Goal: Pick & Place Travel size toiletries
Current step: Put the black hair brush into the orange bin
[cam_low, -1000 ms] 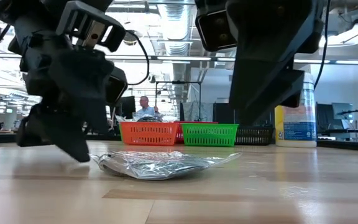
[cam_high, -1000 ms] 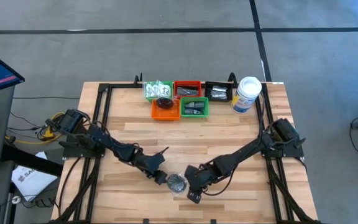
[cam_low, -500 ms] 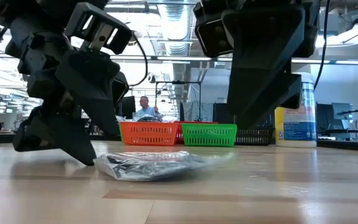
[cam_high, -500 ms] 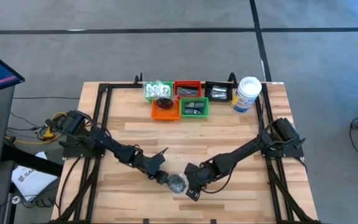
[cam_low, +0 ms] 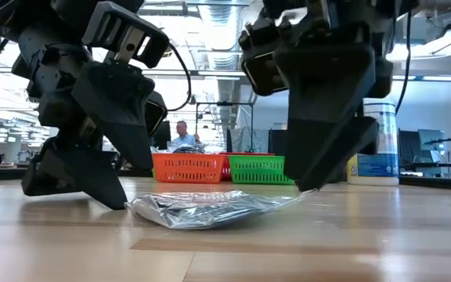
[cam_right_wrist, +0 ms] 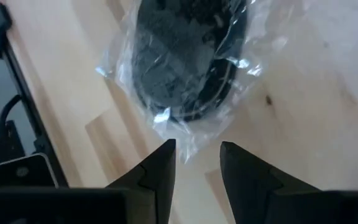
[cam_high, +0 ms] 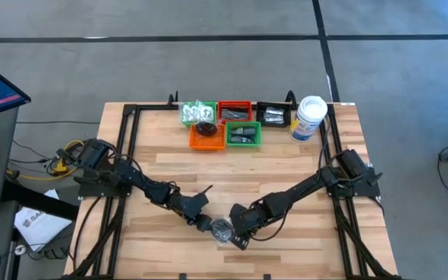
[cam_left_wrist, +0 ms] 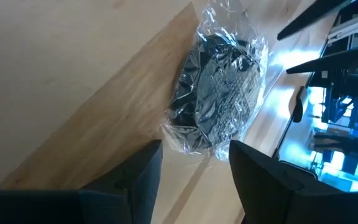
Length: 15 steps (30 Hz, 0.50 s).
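Note:
One of the travel size toiletries, a black round piece in a crinkled clear packet [cam_high: 222, 229], lies flat on the wooden table near its front edge, between my two grippers. My left gripper [cam_left_wrist: 194, 168] is open at the packet's left end, slanting down, its fingers on either side of the plastic edge [cam_left_wrist: 188, 142]. My right gripper [cam_right_wrist: 197, 162] is open at the packet's right end, pointing steeply down, with the plastic edge [cam_right_wrist: 185, 146] just ahead of the gap between its fingers. In the low view the packet [cam_low: 202, 207] lies low between both grippers. My left gripper stands with its fingertips by the table next to the packet's left end [cam_low: 135, 206]; whether it touches the plastic, I cannot tell. My right gripper has a fingertip [cam_low: 308, 186] at the thin plastic tip of the packet's right end [cam_low: 292, 196]; whether it touches, I cannot tell.
At the table's far edge stand small trays: a green one with white packets [cam_high: 195, 113], red [cam_high: 234, 110], black [cam_high: 273, 115], orange [cam_high: 206, 134] and another green one [cam_high: 243, 134]. A tall white canister [cam_high: 309, 117] stands to their right. Bare wood lies between the trays and the packet.
My right gripper has sunk toward the table at the packet's right end, its fingertip now down by the plastic tip. My left gripper has tipped slightly and edged closer to the packet's left end. The packet stays where it was.

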### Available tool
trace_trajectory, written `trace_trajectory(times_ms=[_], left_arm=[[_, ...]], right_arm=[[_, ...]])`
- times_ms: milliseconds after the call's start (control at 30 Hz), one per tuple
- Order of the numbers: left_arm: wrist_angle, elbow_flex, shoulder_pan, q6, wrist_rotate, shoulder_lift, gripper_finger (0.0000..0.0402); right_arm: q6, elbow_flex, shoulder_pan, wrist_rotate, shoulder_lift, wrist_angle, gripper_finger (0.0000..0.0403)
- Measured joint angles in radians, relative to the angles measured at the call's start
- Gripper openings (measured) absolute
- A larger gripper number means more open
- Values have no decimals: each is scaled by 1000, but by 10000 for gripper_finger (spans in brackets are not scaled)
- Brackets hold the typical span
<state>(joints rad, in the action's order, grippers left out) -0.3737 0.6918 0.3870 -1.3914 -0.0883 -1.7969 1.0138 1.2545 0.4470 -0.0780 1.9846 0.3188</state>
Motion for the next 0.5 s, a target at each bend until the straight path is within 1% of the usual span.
trace_trajectory(times_ms=[100,333,500], left_arm=[[8,-1,0,18,-11,12,186],[21,-3,0,21,9,35,186],[23,-3,5,19,-20,35,186]], right_arm=[[0,0,-4,-1,0,2,118],[-2,0,-6,0,0,10,118],[-2,0,-4,0,0,10,118]])
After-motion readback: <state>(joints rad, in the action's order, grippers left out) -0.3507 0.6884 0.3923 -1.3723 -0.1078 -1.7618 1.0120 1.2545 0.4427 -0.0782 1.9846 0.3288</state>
